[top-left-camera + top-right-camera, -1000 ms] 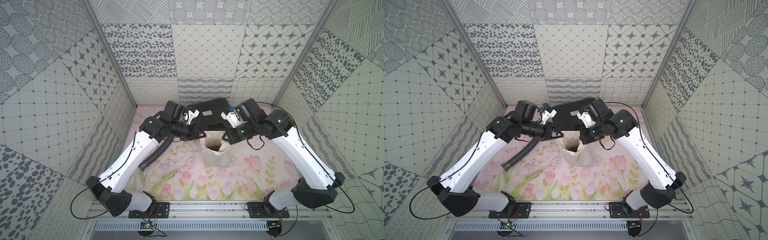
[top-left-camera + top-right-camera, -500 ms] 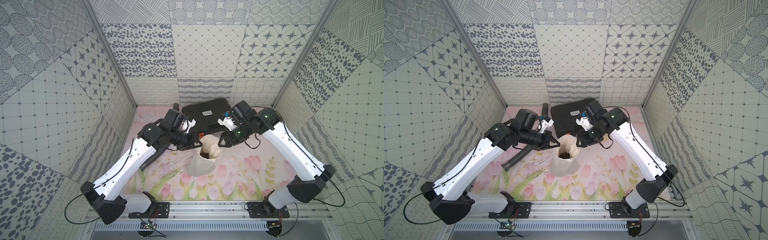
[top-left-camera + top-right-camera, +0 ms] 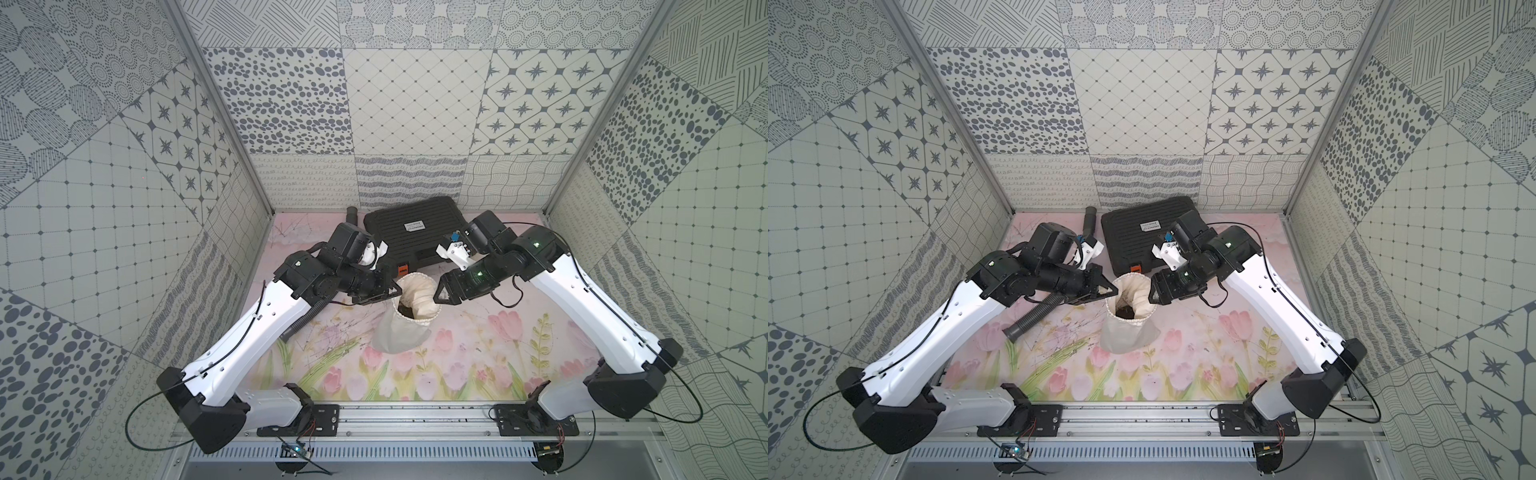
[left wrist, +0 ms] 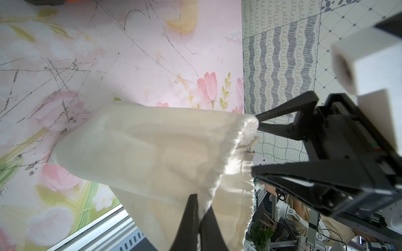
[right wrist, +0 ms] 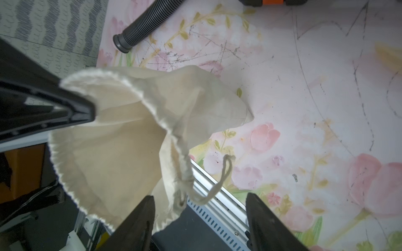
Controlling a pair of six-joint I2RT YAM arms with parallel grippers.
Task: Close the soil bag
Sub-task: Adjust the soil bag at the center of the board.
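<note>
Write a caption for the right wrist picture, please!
Open right gripper beside the cloth bag and its dangling cord; left gripper pinches the rim.

"What's on the desk (image 3: 478,361)?"

"A black ribbed case (image 3: 413,237) lies flat near the rear wall. It has a white label on its lid and an orange latch (image 3: 401,270) at its near edge."

"Anything else?"

"A dark corrugated hose (image 3: 1034,316) lies on the tulip print, left of the case. A dark tube end (image 3: 1090,220) shows just beside the case's back-left corner."
</note>
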